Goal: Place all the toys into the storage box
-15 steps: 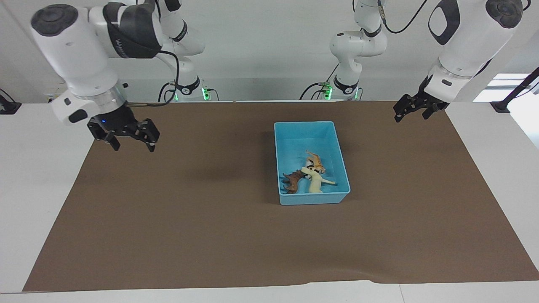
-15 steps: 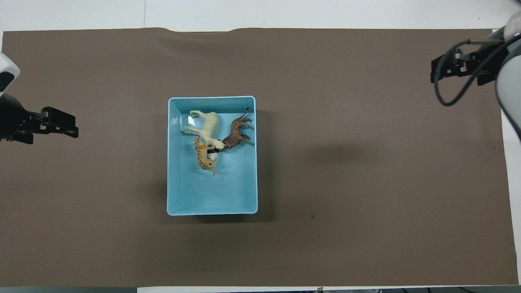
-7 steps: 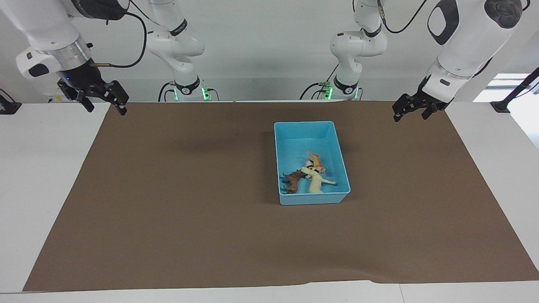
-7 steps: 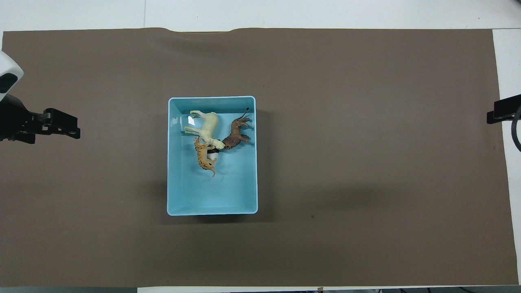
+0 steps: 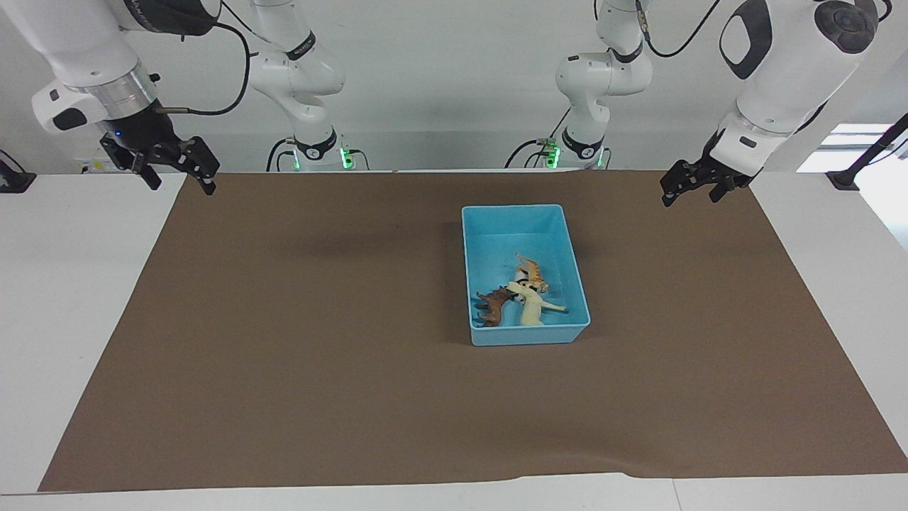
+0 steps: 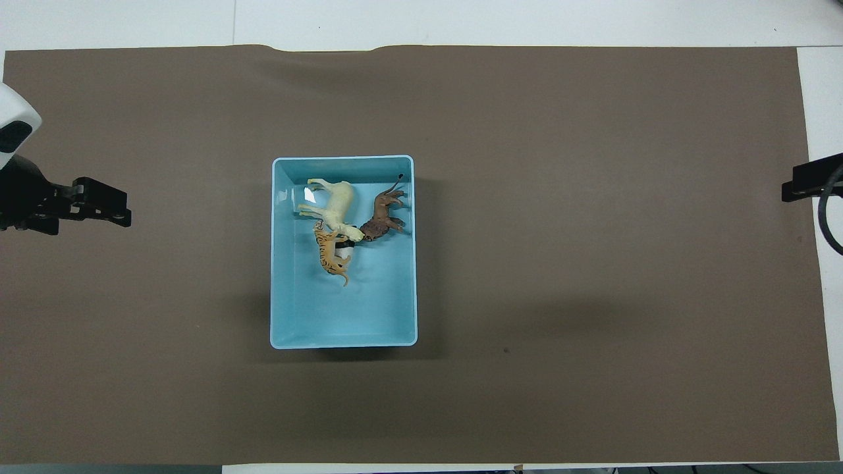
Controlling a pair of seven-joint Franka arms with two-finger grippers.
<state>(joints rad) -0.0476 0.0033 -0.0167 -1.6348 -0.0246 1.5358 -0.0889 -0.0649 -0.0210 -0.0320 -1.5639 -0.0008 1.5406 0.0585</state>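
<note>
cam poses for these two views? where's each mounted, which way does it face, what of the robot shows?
Facing view: high across the table, facing the robots; both arms with their bases show, left hand and right hand raised over the mat's corners by the bases.
Overhead view: high above the robots' end, looking steeply down; only the left hand and a sliver of the right hand show at the edges.
Shared: the box with the toys, seen half a turn apart.

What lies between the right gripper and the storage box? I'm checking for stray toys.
Only bare brown mat, as the overhead view shows, between the right gripper and the storage box.
</note>
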